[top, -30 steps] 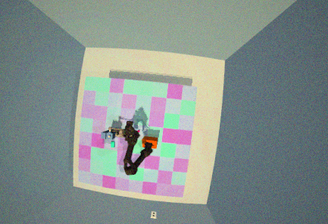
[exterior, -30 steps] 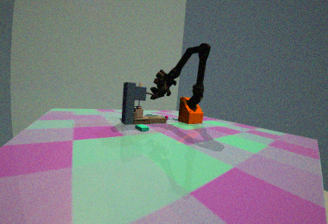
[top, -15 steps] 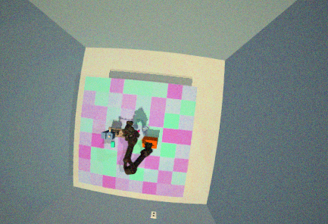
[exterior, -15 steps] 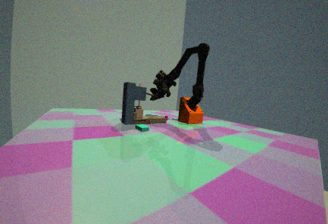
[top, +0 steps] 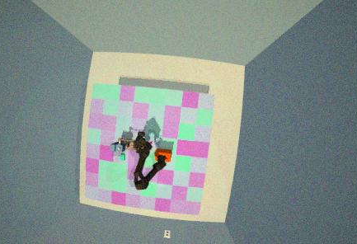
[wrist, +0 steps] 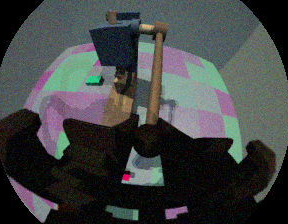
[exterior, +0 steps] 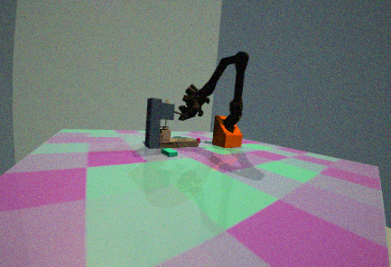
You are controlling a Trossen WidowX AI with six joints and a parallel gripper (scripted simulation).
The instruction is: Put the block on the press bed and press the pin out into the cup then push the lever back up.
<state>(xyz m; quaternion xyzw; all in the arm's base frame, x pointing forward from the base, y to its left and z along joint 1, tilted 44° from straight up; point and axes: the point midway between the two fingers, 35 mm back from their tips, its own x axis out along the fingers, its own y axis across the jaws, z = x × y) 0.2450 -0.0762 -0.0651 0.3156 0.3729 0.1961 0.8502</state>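
My gripper (exterior: 181,115) (wrist: 147,119) is shut on the knob at the free end of the press lever. The lever (wrist: 156,75) is a brown rod running from the pivot beside the press head, nearly level and dipping slightly toward my gripper in the exterior view. The dark blue press (top: 118,147) (exterior: 153,123) (wrist: 114,44) stands upright. A tan block (exterior: 164,135) stands on the brown press bed (exterior: 184,142) (wrist: 117,109), under the head. The thin punch (exterior: 165,123) comes down close above the block; whether they touch is unclear. The pin and the cup cannot be made out.
A small green piece (top: 123,157) (exterior: 169,152) (wrist: 94,80) lies on the table beside the press. A small pink-red thing (top: 151,143) (exterior: 199,140) (wrist: 126,177) lies past the outer end of the bed. The orange arm base (top: 163,155) (exterior: 227,133) stands beyond it.
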